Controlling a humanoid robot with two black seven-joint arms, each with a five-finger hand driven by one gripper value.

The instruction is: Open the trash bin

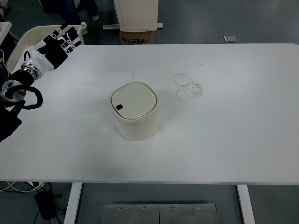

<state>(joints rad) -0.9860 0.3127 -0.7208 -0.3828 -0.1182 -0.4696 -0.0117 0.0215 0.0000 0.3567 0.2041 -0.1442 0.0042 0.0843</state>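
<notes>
Trash bin (135, 117), cream-coloured with rounded corners, standing upright a little left of the middle of the white surface (233, 130). Its lid (132, 102) lies flat and closed on the body, with no gap visible along the rim; a small dark button or latch (119, 106) sits at the lid's near-left corner. Nothing touches the bin. The opening step is therefore judged not yet begun: the lid remains to be pressed or lifted, and the whole approach is left to make.

Faint ring-shaped marks (188, 87) show on the surface to the right of the bin, beyond it. The left hand (57, 44) is raised over the far-left corner of the surface, well apart from the bin, with fingers extended and slightly spread and nothing in its hold. The right arm does not appear in this view.

Beyond the far edge stand a cardboard box (137, 37) beneath a white unit (136, 14); a pale container (28, 39) lies off the left corner, behind the hand.
</notes>
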